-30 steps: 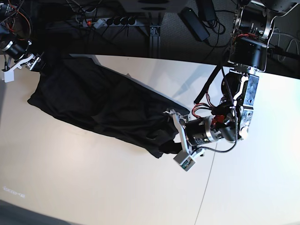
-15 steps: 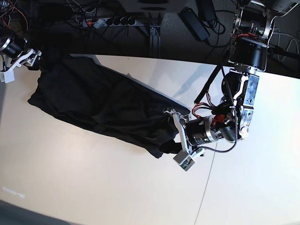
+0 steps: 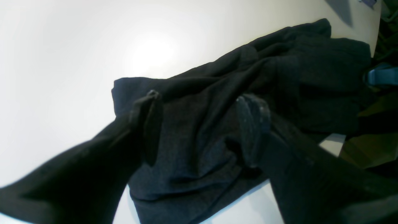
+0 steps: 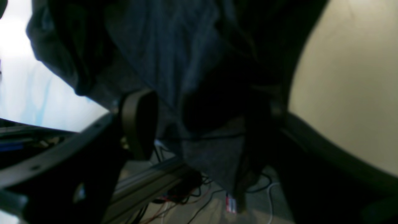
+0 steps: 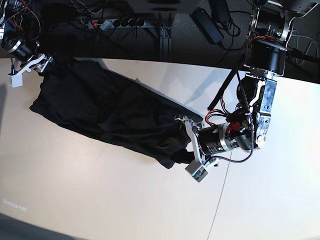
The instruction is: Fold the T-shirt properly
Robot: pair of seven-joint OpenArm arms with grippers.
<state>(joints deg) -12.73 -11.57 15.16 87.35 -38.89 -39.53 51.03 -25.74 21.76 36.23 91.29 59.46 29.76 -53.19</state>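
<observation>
One black short-sleeved T-shirt of thin soft fabric (image 5: 110, 115) lies bunched in a long diagonal band on the pale tabletop (image 5: 100, 200), running from the far left corner, where part of it hangs over the back edge, down toward the middle of the surface. Over the last second the right gripper (image 5: 29, 65) at that far left corner has drifted a little up and back along the edge, while the cloth's outline has barely altered; so the garment is not being pulled flat, and I judge the fold itself has not begun. In the right wrist view its jaws stand wide apart with dark fabric (image 4: 174, 62) hanging between them, though in that dim, blurred picture it is hard to say whether any pad touches the cloth. The left gripper (image 5: 192, 147) sits at the shirt's near end, jaws also spread, straddling a rumpled hem (image 3: 199, 146) without pinching it. There is one shirt, two arms and two grippers; no rainbow print shows.
</observation>
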